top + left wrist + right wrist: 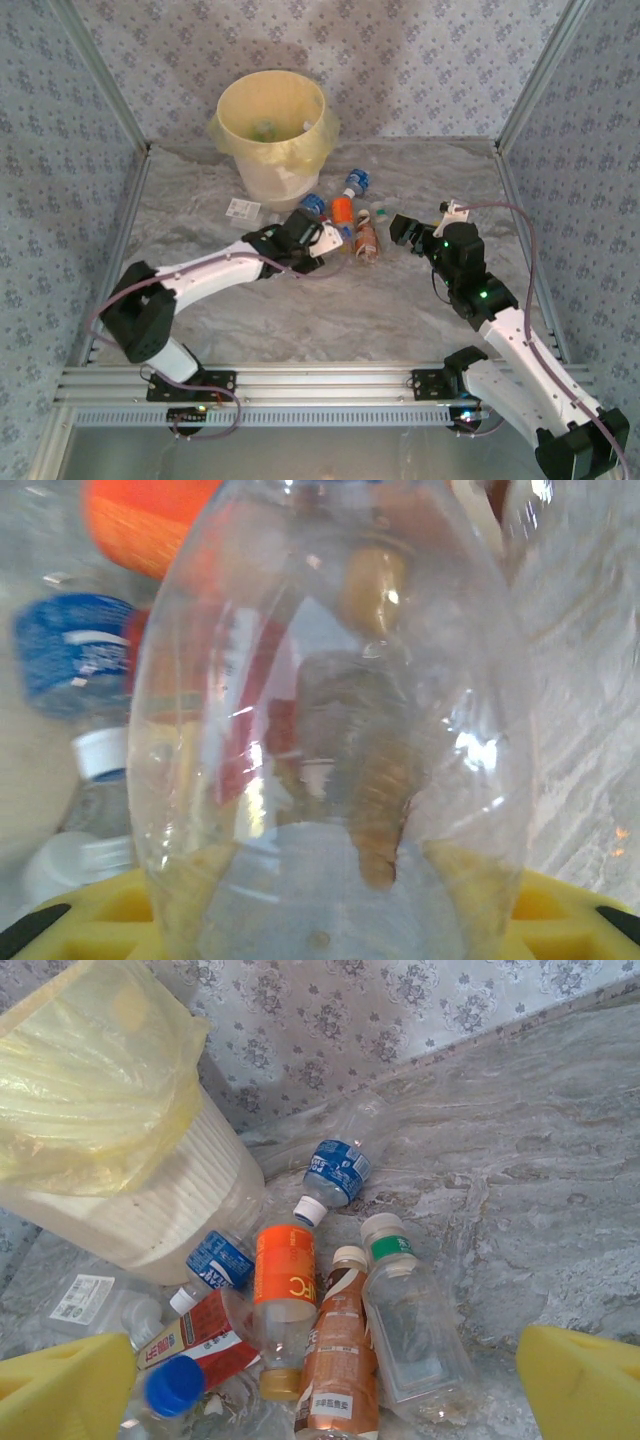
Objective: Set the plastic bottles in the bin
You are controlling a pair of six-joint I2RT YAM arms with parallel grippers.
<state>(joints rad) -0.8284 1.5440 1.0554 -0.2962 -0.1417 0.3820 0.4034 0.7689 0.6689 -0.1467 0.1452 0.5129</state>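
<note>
A cluster of plastic bottles lies just in front of the bin, a cream bucket lined with a yellow bag. Among them are an orange-labelled bottle, a brown one, a clear green-labelled one, two blue-labelled ones and a red-labelled one. My left gripper sits at the cluster's left edge, closing on a clear bottle that stands between its yellow fingers. To the right of the cluster my right gripper is open, above the bottles.
A clear bottle with a white label lies left of the other bottles by the bin's foot. Patterned walls and metal posts close in the marbled table on three sides. Bare table surface lies in front of the bottles.
</note>
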